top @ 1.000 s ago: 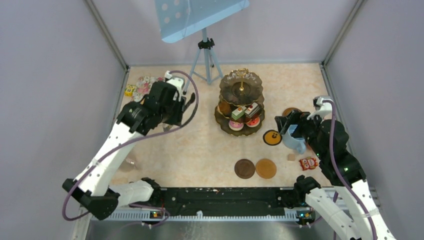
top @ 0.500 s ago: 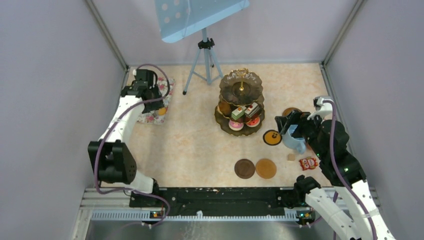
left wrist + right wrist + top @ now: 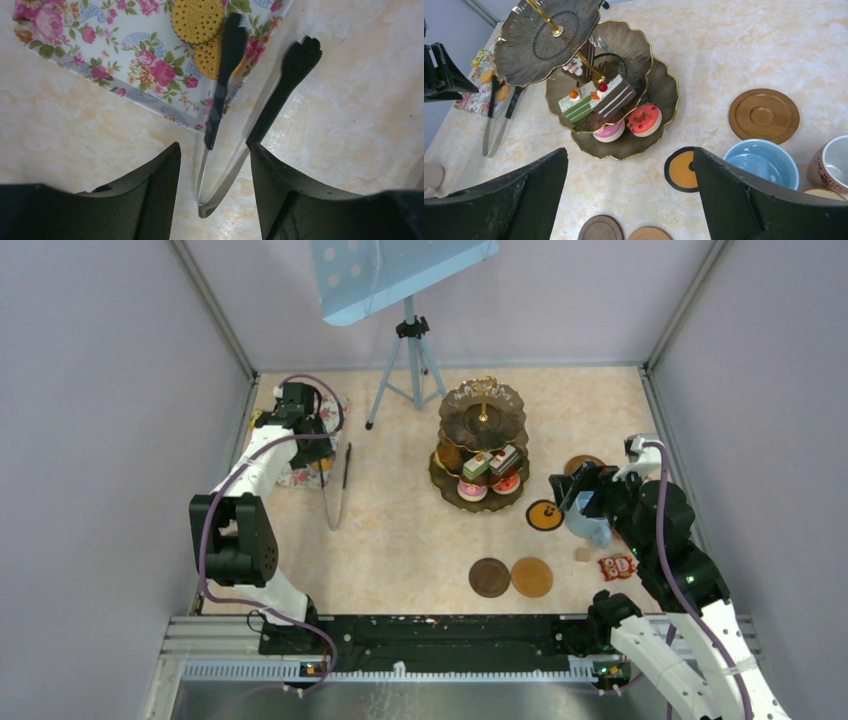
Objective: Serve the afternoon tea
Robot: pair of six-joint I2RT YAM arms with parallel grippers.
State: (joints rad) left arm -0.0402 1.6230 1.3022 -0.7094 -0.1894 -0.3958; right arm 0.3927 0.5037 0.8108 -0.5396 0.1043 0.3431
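Note:
The dark three-tier stand [image 3: 482,412] [image 3: 651,90] holds layered cake slices [image 3: 594,100] on its middle tier and round pink and red cakes [image 3: 644,120] on the bottom one. Beside the light blue mug [image 3: 592,528] [image 3: 760,161] hangs my right gripper [image 3: 578,492] [image 3: 631,195], open with nothing between its fingers. A lilac-white mug [image 3: 831,162] stands to its right. Brown coasters [image 3: 489,577] [image 3: 531,577] [image 3: 764,116] lie on the table. At the back left my left gripper [image 3: 318,430] [image 3: 215,165] is open above the black tongs [image 3: 340,485] [image 3: 222,100], which lie loose by the floral mat [image 3: 100,55].
Two yellow biscuits [image 3: 197,20] sit on the floral mat under the tong tips. An orange-and-black disc [image 3: 545,515] lies right of the stand. A red packet [image 3: 617,566] and a small cube [image 3: 582,554] lie near the right arm. A tripod [image 3: 410,350] stands at the back.
The left arm came down at the back left over the mat. Its jaws widened, and the tongs now lie on the table. The right arm has not moved.

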